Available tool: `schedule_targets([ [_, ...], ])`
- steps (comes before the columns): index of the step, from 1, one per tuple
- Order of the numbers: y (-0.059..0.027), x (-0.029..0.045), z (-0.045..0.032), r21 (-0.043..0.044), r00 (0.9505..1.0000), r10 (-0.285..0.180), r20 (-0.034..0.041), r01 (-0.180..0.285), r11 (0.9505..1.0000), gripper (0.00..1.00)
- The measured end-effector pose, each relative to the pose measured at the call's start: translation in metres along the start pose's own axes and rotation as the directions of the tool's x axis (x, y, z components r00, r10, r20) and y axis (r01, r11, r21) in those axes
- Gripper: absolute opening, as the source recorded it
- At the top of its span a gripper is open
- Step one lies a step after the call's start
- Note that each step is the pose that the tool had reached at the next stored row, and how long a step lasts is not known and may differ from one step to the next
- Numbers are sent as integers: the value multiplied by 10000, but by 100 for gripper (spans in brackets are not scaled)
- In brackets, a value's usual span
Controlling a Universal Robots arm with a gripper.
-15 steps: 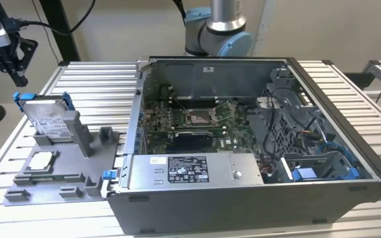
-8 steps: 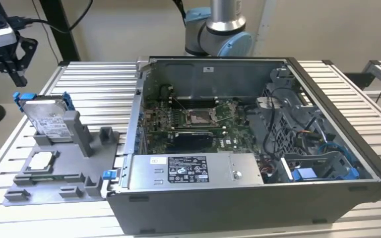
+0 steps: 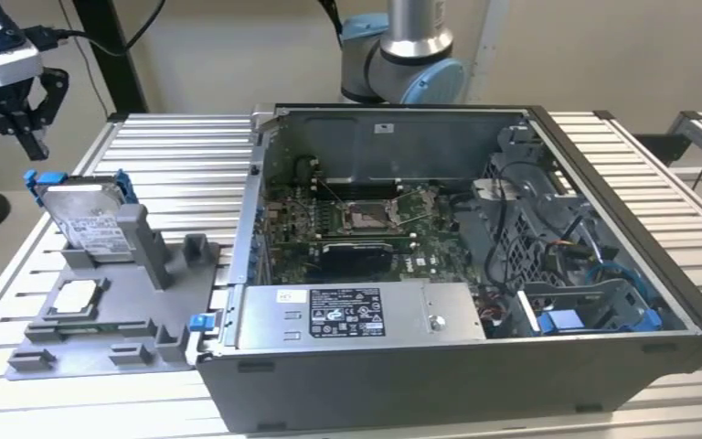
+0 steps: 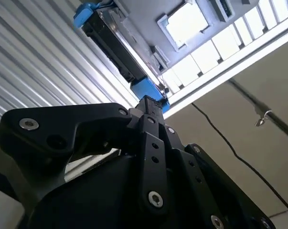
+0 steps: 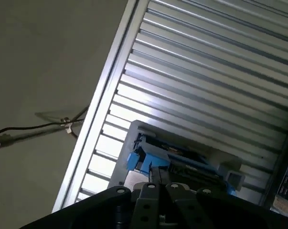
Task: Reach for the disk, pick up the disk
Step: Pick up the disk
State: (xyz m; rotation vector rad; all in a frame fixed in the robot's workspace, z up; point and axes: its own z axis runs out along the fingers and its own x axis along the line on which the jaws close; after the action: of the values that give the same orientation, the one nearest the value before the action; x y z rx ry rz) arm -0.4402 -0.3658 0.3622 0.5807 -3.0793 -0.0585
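Black gripper (image 3: 18, 128) hangs empty above the blue-framed silver-grey metal disk (image 3: 83, 219); how open, I cannot tell. Propped in a grey plastic stand (image 3: 132, 331), the disk could topple if nudged off-centre.

Robotics lab or test workshop: an industrial robot arm (image 3: 402, 57) stands behind a slatted aluminium desk (image 3: 175, 155), which carries an opened desktop computer case (image 3: 449, 384) and a grey moulded parts fixture (image 3: 120, 315) against bare walls.
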Motion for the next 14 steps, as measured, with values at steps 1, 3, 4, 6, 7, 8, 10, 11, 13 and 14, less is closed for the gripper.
schedule_targets([
  [1,0,0,0,0,9998,-185,-7,185,9998,0],
  [3,0,0,0,0,9985,-550,-21,550,9985,0],
  [4,0,0,0,-1,9974,-723,-28,723,9974,0],
  [6,0,0,0,-2,9941,-1081,-41,1081,9941,0],
  [7,0,0,0,-3,9918,-1276,-49,1276,9918,0],
  [8,0,0,0,-4,9894,-1450,-56,1450,9894,0],
  [10,0,0,0,-6,9833,-1820,-70,1820,9833,0],
  [11,0,0,0,-7,9798,-1996,-77,1996,9799,0],
  [13,0,0,0,-10,9720,-2347,-90,2347,9721,0],
  [14,0,0,0,-14,9628,-2701,-103,2701,9628,0],
])
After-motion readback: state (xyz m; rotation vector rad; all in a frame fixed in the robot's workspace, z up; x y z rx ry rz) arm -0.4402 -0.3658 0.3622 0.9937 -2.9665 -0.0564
